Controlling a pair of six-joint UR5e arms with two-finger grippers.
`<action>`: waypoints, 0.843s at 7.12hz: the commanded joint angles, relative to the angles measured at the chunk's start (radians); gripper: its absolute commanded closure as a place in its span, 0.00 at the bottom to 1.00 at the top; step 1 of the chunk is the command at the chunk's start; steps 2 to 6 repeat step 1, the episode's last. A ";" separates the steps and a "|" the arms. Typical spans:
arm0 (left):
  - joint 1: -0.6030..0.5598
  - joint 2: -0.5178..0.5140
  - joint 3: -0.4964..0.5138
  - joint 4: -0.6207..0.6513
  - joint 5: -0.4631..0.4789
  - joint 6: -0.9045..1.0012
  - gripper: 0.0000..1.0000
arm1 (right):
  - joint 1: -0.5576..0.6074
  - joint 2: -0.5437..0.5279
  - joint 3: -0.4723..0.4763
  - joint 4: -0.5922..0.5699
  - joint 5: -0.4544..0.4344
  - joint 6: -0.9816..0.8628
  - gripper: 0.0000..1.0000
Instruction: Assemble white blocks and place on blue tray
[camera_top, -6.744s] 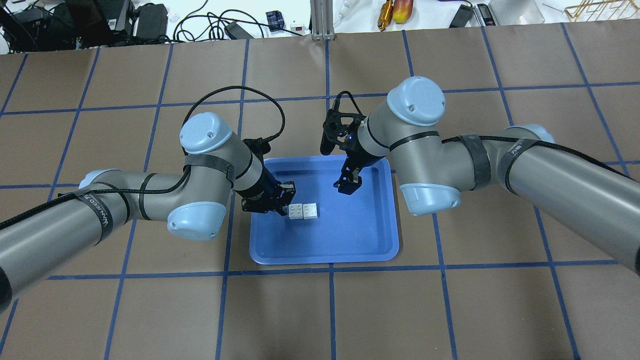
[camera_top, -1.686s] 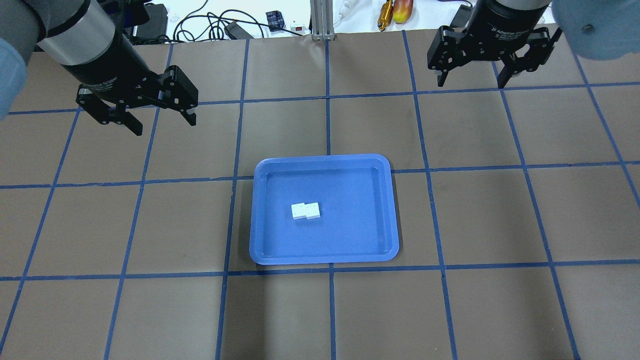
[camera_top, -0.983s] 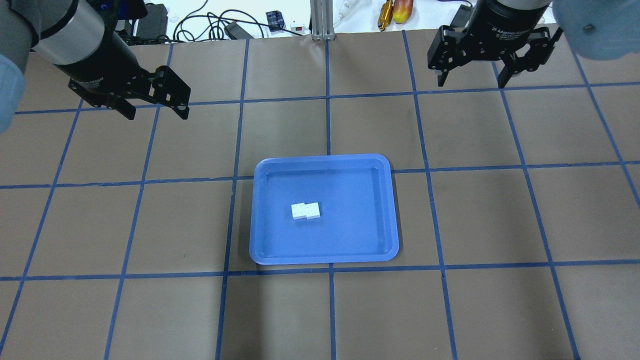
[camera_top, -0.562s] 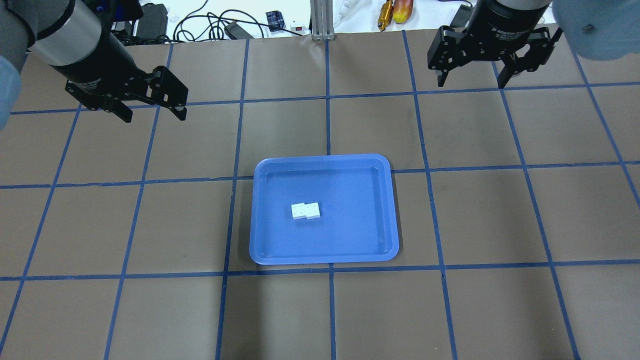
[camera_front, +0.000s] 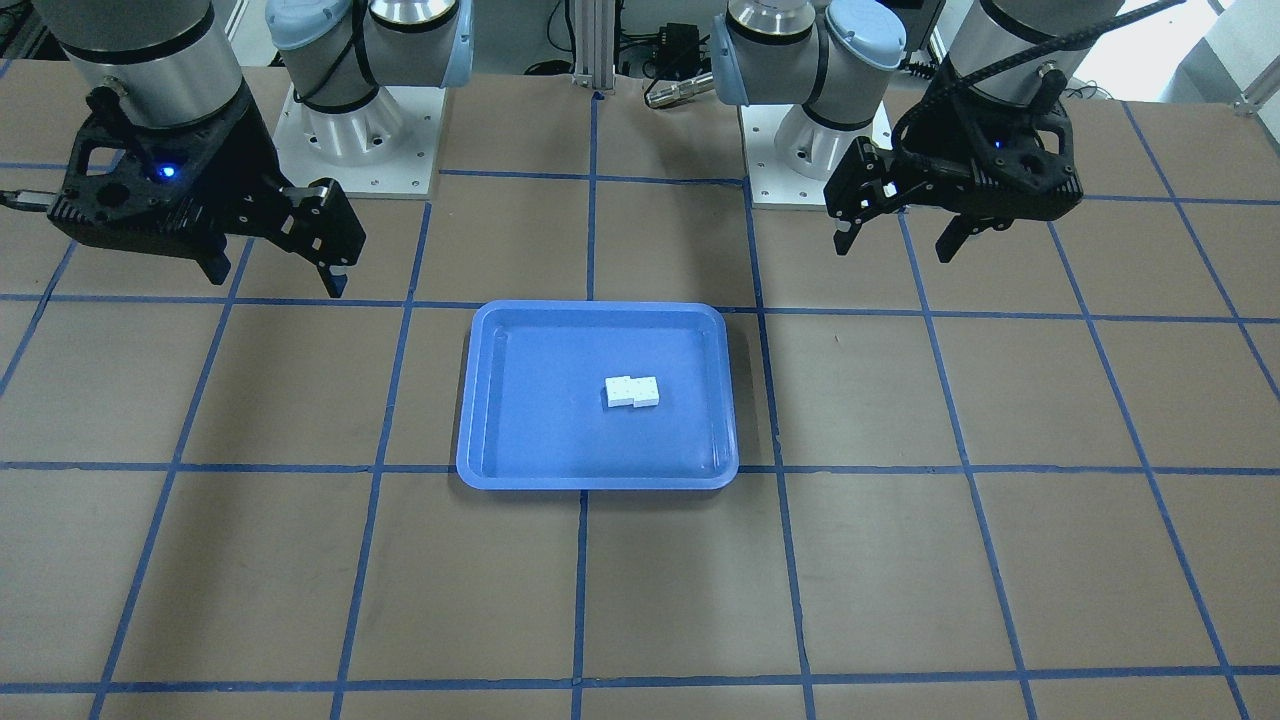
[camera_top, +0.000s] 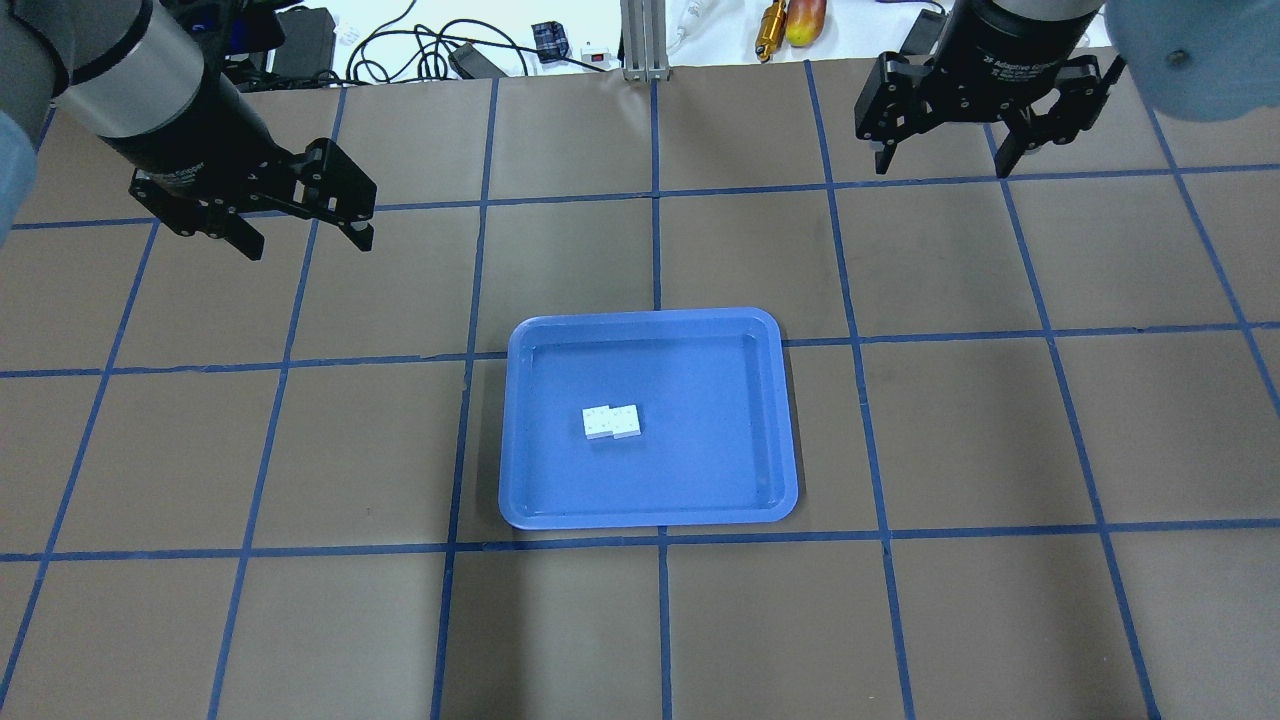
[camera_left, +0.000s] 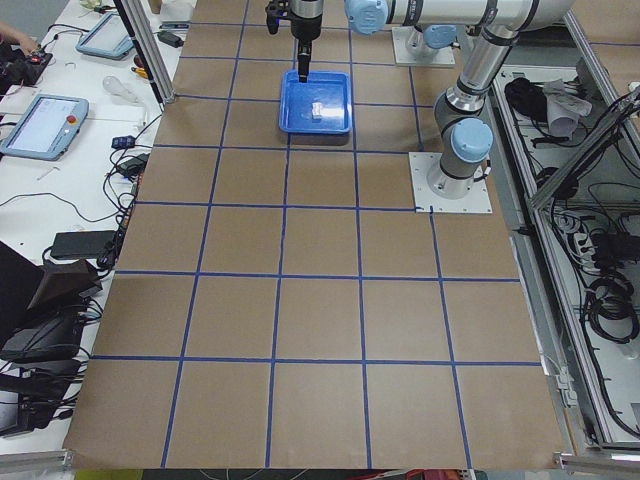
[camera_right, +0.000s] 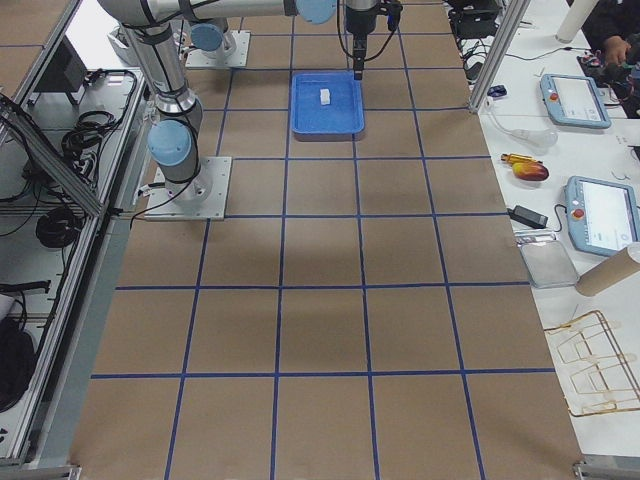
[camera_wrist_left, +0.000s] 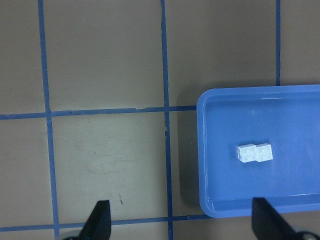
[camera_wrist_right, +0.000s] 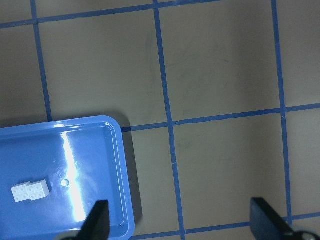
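Hanging well off the blue tray's (camera_top: 648, 315) far left corner, my left pincer (camera_top: 307, 245) is spread wide with nothing between its fingers. On the tray's floor, a little left of its middle, lie the white blocks (camera_top: 611, 421): two small studded bricks joined into a short bar, studs up, one set slightly out of line with the other. My right pincer (camera_top: 942, 167) is likewise wide and empty, well beyond the tray's far right corner.

Left gripper (camera_top: 308, 245) off white blocks (camera_top: 611, 421), both arms withdrawn (jaws apart)
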 joint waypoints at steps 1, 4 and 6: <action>-0.002 0.000 0.000 -0.004 0.053 0.008 0.00 | 0.000 -0.001 0.001 0.001 0.000 0.000 0.00; -0.002 0.000 0.000 -0.004 0.053 0.008 0.00 | 0.000 -0.001 0.001 0.001 0.000 0.000 0.00; -0.002 0.000 0.000 -0.004 0.053 0.008 0.00 | 0.000 -0.001 0.001 0.001 0.000 0.000 0.00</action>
